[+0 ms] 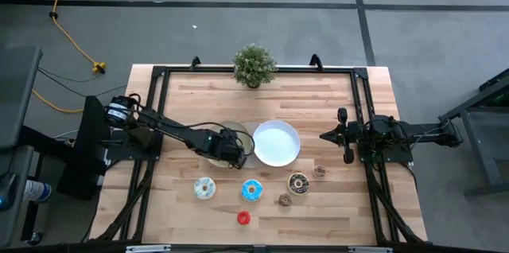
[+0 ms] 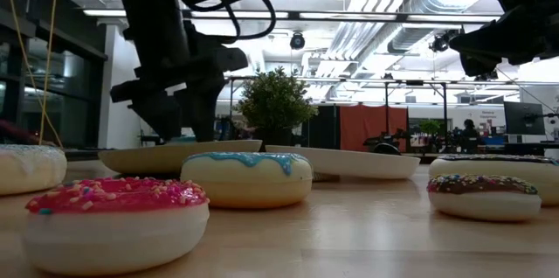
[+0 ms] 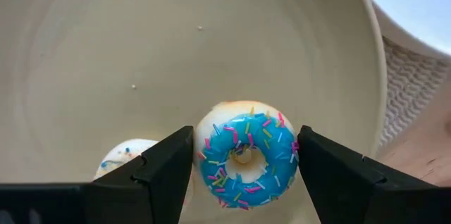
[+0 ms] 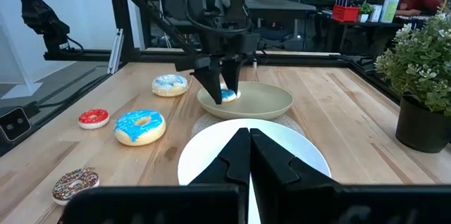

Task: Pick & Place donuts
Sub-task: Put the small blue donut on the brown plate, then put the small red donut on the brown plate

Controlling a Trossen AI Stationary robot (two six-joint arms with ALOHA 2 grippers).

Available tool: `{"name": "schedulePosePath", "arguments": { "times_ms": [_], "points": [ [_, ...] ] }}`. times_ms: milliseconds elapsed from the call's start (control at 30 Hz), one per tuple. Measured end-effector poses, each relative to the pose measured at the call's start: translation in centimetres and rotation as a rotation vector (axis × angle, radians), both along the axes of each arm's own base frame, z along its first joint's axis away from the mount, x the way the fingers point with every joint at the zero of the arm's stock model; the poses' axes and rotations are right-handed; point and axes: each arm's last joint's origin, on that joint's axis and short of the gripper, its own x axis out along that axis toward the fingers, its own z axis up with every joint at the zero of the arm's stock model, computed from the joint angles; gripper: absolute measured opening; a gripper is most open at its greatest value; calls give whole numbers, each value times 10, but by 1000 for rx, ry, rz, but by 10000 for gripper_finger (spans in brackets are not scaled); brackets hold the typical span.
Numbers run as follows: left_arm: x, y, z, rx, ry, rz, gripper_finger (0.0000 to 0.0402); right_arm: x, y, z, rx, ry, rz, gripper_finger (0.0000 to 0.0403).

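Beige plate under left jaws closed on blue donut (image 3: pixel 245 160); right jaws closed.

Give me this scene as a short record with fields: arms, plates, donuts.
left gripper: closed, over the beige plate, fingers holding a small blue donut
also in beige plate: a small white donut, partly hidden
right gripper: shut, waiting beside the white plate
white plate: nothing on it
loose on table: white donut, blue donut, red donut, three brown donuts
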Motion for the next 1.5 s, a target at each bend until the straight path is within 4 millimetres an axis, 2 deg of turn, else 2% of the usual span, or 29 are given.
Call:
{"name": "schedulePosePath", "arguments": {
  "times_ms": [633, 933, 1067, 1367, 1500],
  "points": [
    [1, -2, -1, -1, 31, -160, 243, 0, 0, 0, 0, 0, 0, 1],
    [0, -2, -1, 5, 37, -167, 325, 0, 0, 0, 0, 0, 0, 0],
    [-1, -1, -1, 15, 46, -172, 341, 0, 0, 0, 0, 0, 0, 0],
    [-9, 1, 30, 23, -49, -219, 342, 0, 0, 0, 0, 0, 0, 0],
    [-16, -9, 47, -34, -109, -315, 342, 1, 0, -1, 0, 8, 0, 1]
  ]
}}
